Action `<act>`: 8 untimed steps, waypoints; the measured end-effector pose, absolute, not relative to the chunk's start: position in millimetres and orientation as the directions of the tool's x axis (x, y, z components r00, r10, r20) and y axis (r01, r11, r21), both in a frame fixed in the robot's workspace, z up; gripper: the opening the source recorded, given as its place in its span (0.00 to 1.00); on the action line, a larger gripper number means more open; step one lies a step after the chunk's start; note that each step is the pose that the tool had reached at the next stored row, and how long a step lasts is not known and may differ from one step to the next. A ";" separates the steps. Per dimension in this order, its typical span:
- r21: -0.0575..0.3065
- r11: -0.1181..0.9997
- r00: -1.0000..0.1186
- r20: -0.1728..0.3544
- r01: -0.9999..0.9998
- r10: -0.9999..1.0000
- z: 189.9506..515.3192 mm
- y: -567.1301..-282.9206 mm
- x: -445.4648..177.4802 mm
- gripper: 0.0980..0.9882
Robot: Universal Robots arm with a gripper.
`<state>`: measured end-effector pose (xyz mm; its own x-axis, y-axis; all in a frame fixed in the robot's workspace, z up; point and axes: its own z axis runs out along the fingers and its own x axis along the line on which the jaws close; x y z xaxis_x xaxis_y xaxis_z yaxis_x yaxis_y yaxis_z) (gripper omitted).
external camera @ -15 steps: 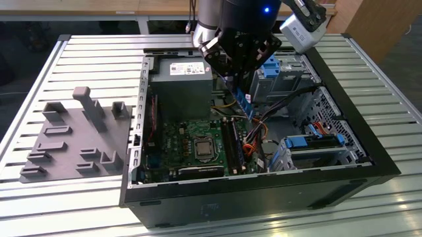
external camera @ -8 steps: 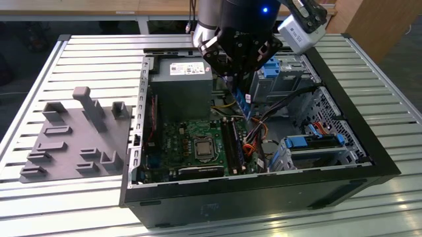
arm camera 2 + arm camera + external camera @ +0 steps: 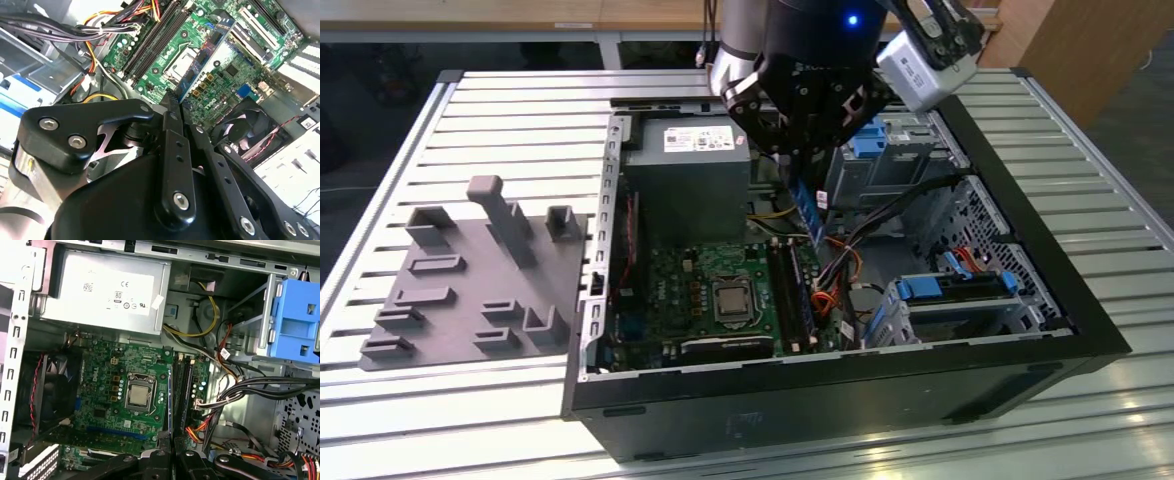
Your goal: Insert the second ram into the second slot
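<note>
A robot arm's gripper point(image 3: 803, 165) hovers inside an open computer case point(image 3: 854, 365) on a slatted metal table point(image 3: 520, 130), its jaws clamped on the second ram point(image 3: 811, 208). The thin dark-blue stick is pinched at one end and hangs lengthwise down toward the motherboard point(image 3: 707, 290).

In the second wrist view the black fingers point(image 3: 172, 150) meet on the stick point(image 3: 205, 52), which reaches out over the green board and clear above it. The long black memory slots point(image 3: 152, 37) lie just beside it, between the processor socket point(image 3: 182, 60) and the bundle of coloured cables point(image 3: 105, 22). In the exterior view the stick's lower end hangs over the far end of the slots point(image 3: 790, 290), near the grey power supply point(image 3: 687, 170).

The job looks about midway: the stick is picked up and brought over the board, but it is not seated and touches no slot. Whether the neighbouring slot already holds a stick cannot be told.

In the first wrist view the slots point(image 3: 182, 385) run right of the socket point(image 3: 139, 396). A grey parts holder point(image 3: 467, 270) sits on the table at the exterior view's left of the case, and bright-blue drive tabs point(image 3: 961, 287) line the case's right side.
</note>
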<state>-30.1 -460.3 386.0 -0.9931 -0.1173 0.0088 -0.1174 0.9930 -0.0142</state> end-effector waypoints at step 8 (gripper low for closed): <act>-0.028 0.999 -0.999 0.010 -0.045 -0.045 386.0 -460.2 -30.0 0.04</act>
<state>-30.0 -460.2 386.0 -0.9989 -0.0450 0.0100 -0.0453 0.9986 -0.0280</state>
